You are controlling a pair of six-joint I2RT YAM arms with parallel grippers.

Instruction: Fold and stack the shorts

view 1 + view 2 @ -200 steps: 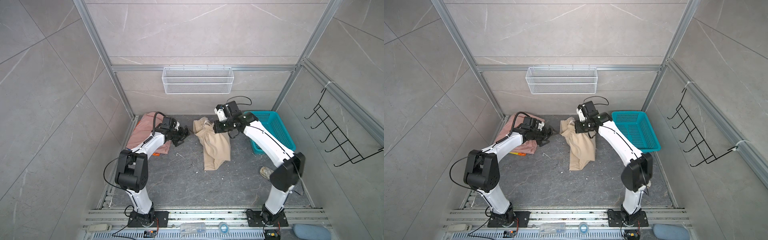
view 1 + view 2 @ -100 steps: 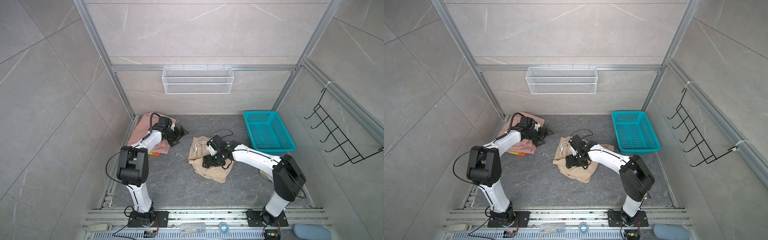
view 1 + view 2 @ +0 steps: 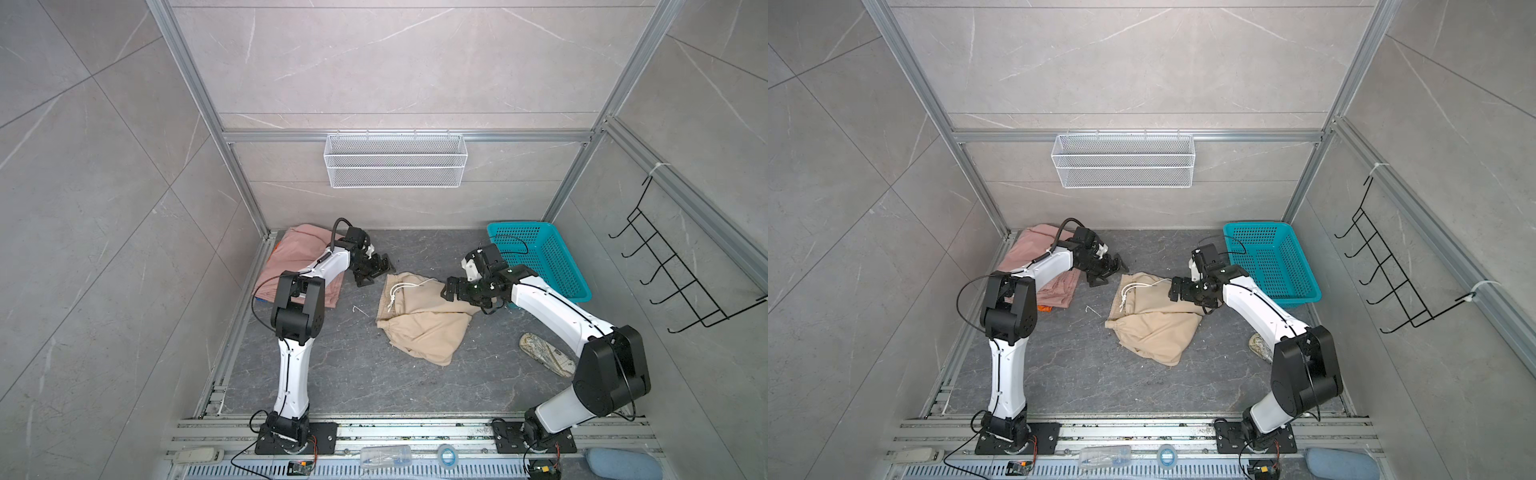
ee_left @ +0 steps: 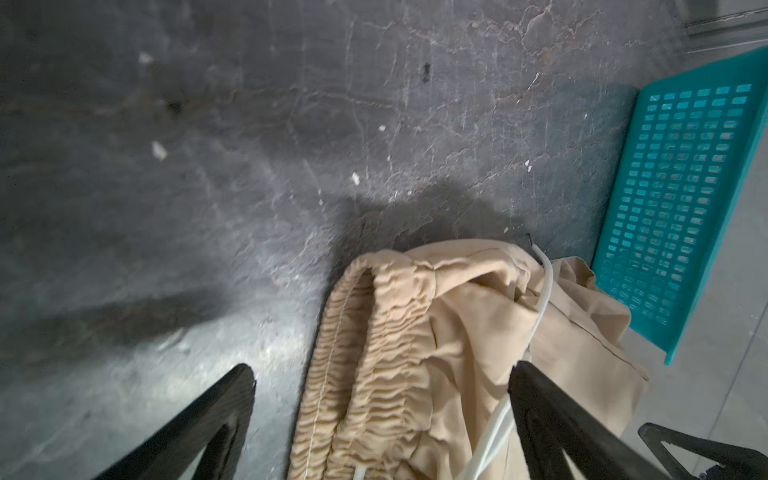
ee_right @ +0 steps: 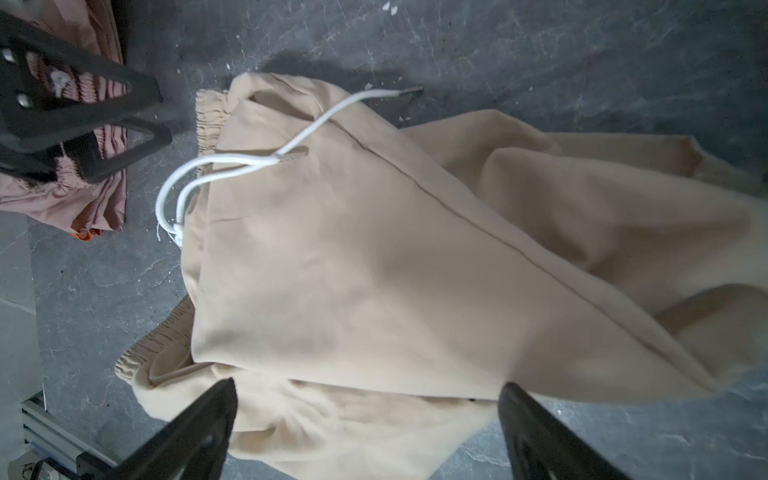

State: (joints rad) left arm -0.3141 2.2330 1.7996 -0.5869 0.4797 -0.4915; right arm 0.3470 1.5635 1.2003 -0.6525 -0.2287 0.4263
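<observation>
Beige shorts (image 3: pixel 419 322) lie in the middle of the floor (image 3: pixel 332 374), between the left gripper (image 3: pixel 374 272) and right gripper (image 3: pixel 449 291), whose jaws are wide apart and empty. The left wrist view shows the teal basket (image 4: pixel 685 187); the right wrist view shows pink shorts (image 5: pixel 95 203) instead.

White arms (image 3: pixel 291 374) with black joints and cables, black left claw (image 3: pixel 375 273) and right claw (image 3: pixel 446 291).

No text, label or number is legible anywhere.
</observation>
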